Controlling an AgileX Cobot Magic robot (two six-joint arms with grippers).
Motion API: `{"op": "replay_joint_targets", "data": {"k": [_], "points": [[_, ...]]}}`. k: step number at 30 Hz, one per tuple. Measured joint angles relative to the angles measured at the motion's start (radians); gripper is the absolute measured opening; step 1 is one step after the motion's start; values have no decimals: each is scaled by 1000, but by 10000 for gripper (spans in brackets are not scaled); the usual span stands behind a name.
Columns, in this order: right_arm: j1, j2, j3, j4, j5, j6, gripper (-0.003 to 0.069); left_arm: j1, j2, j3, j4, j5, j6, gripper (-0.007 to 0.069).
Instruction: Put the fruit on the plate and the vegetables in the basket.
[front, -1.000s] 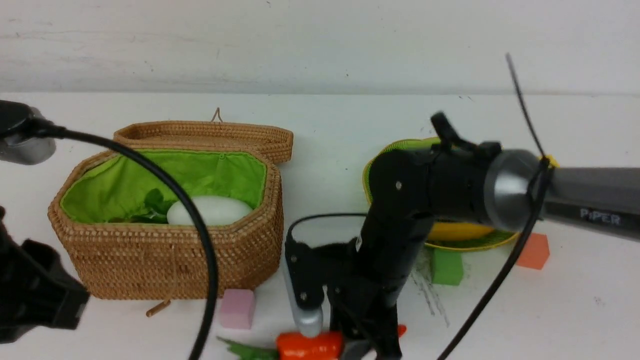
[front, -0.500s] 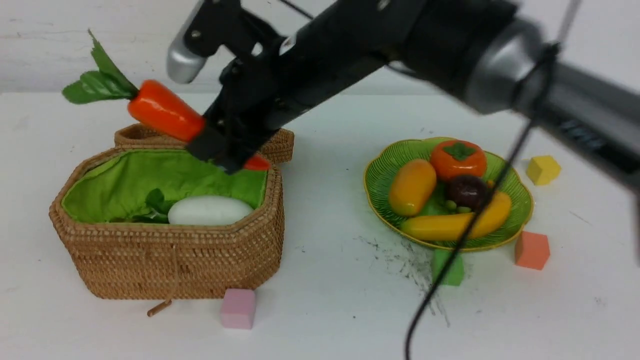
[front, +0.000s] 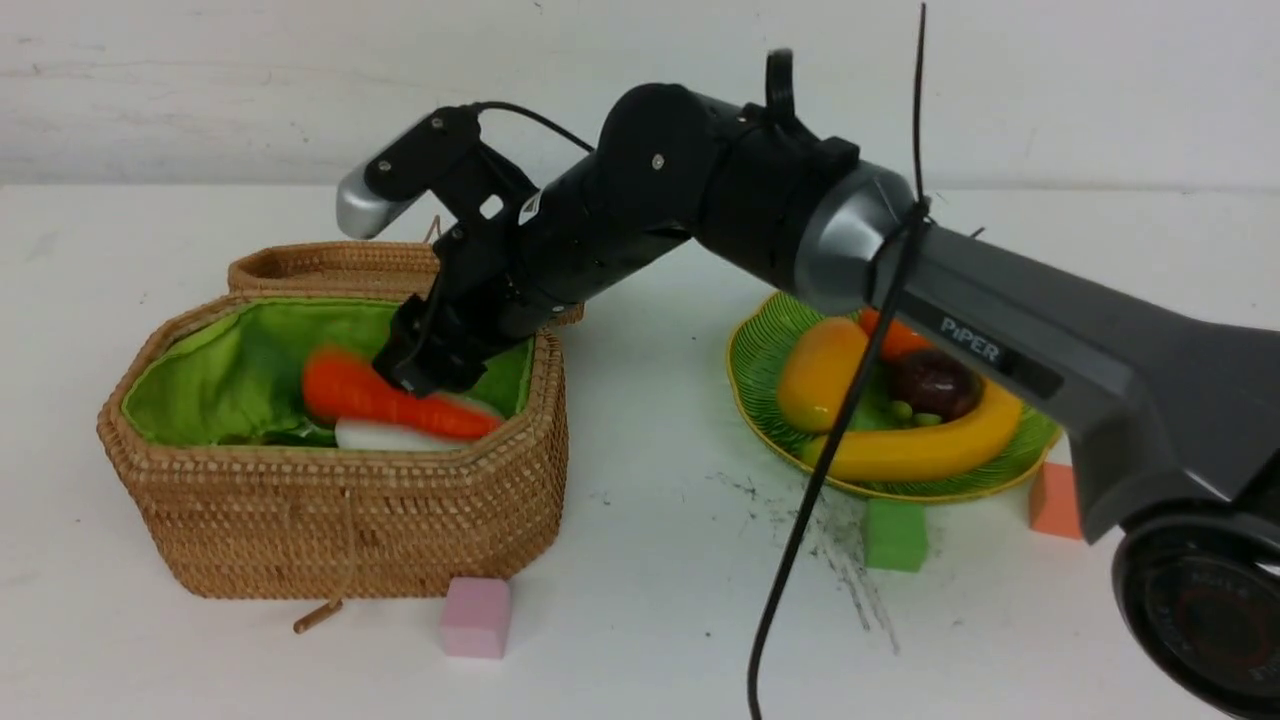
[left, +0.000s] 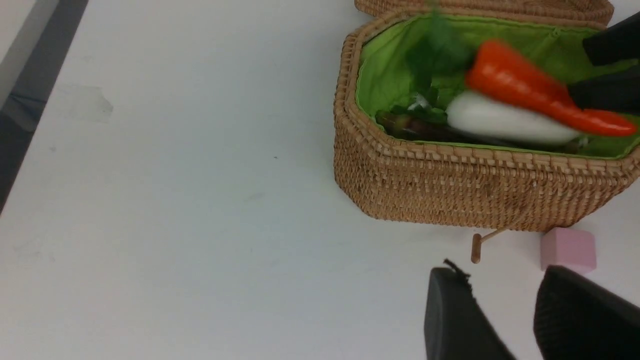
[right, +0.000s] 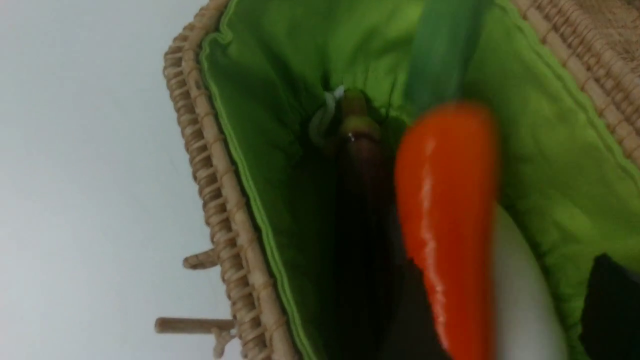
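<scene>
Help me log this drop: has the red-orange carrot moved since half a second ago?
Yes. The carrot was up above the basket rim near its lid; now it has dropped inside, lying blurred on the white radish.

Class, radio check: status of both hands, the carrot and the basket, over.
Right hand over basket, carrot blurred, lying on radish; grip unclear. Left hand empty above table. Fruit on plate. Nothing blocking.
</scene>
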Motion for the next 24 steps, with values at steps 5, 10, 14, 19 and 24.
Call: {"op": "replay_joint_targets", "data": {"k": [5, 10, 14, 19, 24], "points": [[0, -10, 0, -5, 16, 4, 472, 0, 0, 0, -8, 0, 0, 239], [-27, -122, 0, -41, 122, 48, 457, 0, 0, 1, -51, 0, 2, 239], [-113, -304, -2, -191, 322, 199, 340, 0, -1, 30, -183, 0, 51, 230], [-254, -584, 91, -452, 416, 392, 63, 0, -1, 109, -357, 0, 162, 179], [-339, -887, 380, -539, 334, 483, -8, 0, 0, 152, -440, 0, 207, 69]]}}
